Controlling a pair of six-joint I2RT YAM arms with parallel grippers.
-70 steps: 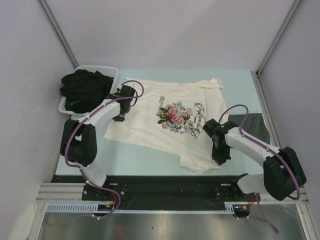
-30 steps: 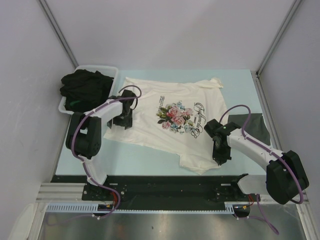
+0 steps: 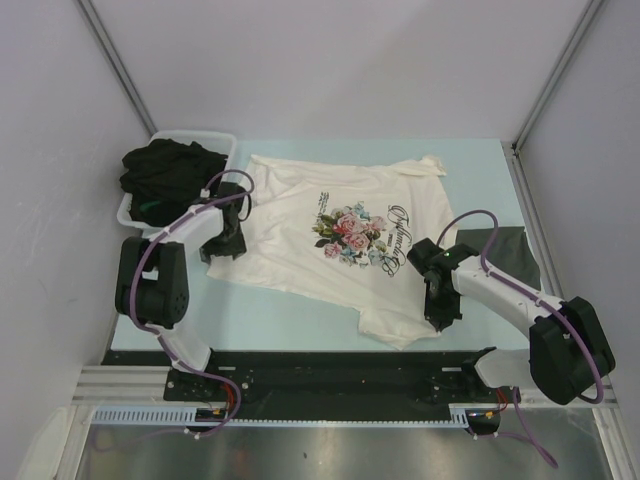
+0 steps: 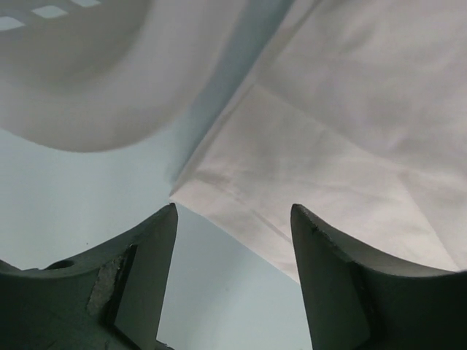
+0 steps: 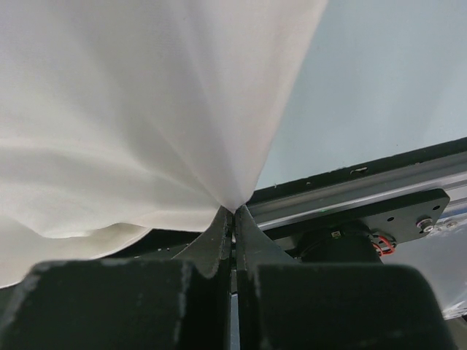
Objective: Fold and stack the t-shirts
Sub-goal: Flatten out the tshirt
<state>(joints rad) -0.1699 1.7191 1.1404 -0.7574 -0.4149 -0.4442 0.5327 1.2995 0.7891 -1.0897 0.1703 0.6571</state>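
A cream-white t-shirt (image 3: 340, 235) with a rose print lies spread on the pale blue table (image 3: 480, 170). My left gripper (image 3: 222, 240) hovers at the shirt's near-left corner. In the left wrist view it (image 4: 233, 211) stands open, with bare table between its fingers and the shirt corner (image 4: 219, 197) just ahead. My right gripper (image 3: 437, 318) is shut on the shirt's near-right hem, and the right wrist view shows cloth (image 5: 146, 109) pinched at its tips (image 5: 233, 211). Black t-shirts (image 3: 165, 175) fill the tub. A dark grey t-shirt (image 3: 505, 255) lies at the right.
The white plastic tub (image 3: 215, 137) stands at the table's far left, close behind my left gripper; its wall (image 4: 73, 87) fills the upper left of the left wrist view. A black rail (image 3: 330, 370) runs along the near edge. Frame posts rise at both back corners.
My left gripper has moved left, off the cloth to the shirt's near-left corner, and its jaws have opened wider. The right gripper has stayed shut on the hem.
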